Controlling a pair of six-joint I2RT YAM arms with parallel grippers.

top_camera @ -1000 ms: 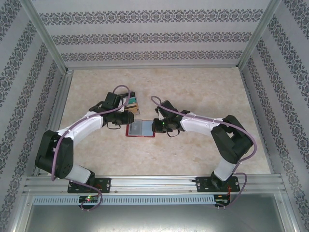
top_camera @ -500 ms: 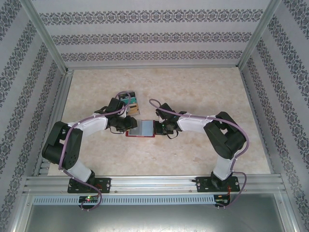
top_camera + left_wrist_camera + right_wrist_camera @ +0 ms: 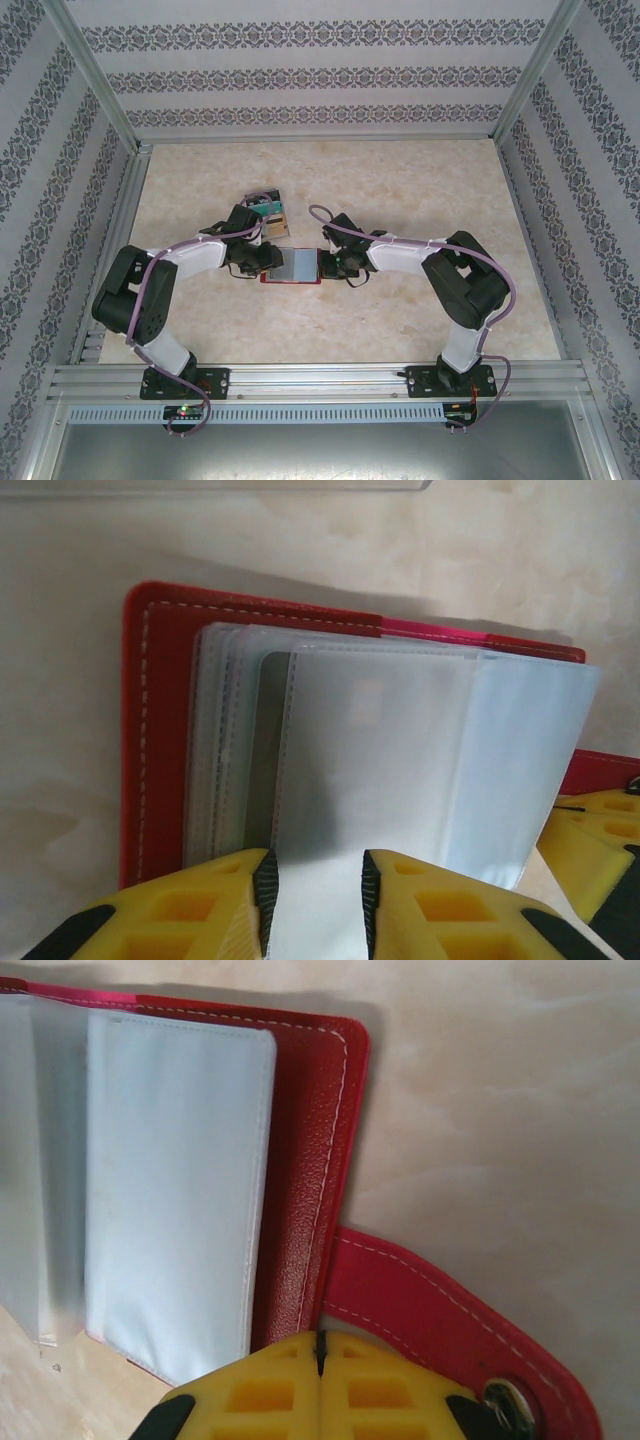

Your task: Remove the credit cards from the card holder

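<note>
The red card holder [image 3: 292,266] lies open on the table, its clear plastic sleeves [image 3: 400,760] fanned over the inner face. My left gripper [image 3: 315,900] is at its left half [image 3: 262,260], jaws open, with the top sleeve showing in the gap. My right gripper [image 3: 320,1345] is shut, its tips resting at the holder's right red edge [image 3: 315,1160] beside the closing tab [image 3: 430,1310]. A small pile of credit cards [image 3: 268,210] lies just behind the left gripper. Whether a card sits inside the sleeves is unclear.
The holder sits mid-table between both arms [image 3: 400,255]. Patterned walls and a metal frame [image 3: 100,90] enclose the marble-look tabletop [image 3: 400,180]. Open surface lies behind and to the right.
My left gripper has lowered at the holder's left half and its jaws have widened slightly. The right gripper stays shut at the right edge.
</note>
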